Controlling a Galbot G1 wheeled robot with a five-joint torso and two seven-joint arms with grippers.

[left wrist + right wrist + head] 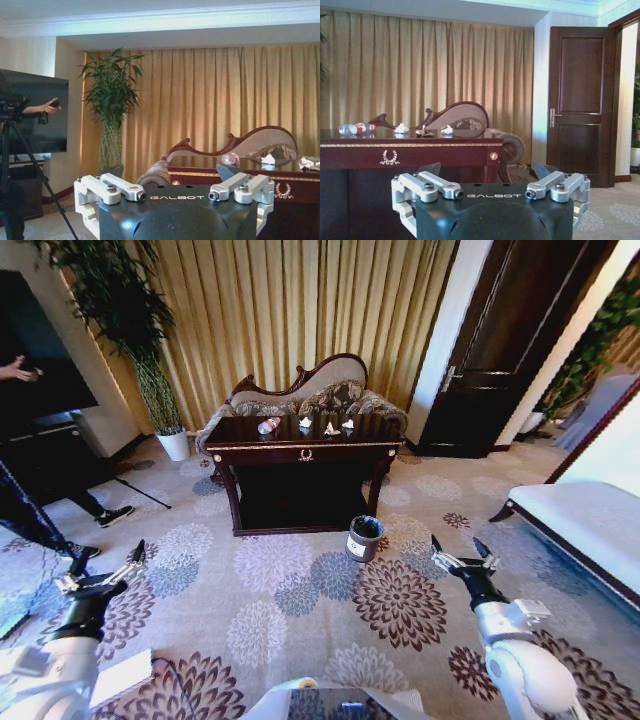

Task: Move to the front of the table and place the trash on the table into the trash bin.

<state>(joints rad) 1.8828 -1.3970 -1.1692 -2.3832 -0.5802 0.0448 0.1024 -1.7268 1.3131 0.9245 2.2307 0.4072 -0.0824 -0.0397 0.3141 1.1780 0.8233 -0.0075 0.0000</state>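
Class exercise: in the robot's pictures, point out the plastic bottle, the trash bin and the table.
plastic bottle (268, 426): head view, on its clear body, lying on the tabletop.
trash bin (363, 544): head view, on its dark side wall.
table (300, 455): head view, on the front drawer panel.

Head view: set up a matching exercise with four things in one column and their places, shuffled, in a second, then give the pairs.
Things:
1. bottle
2. trash bin
3. left gripper
4. right gripper

Places:
A. on the carpet by the table's front right leg
B. over the carpet at the robot's right, fingers apart
C. lying on the tabletop, left of the paper scraps
D. over the carpet at the robot's left, fingers apart

Pairs: 1-C, 2-A, 3-D, 4-B
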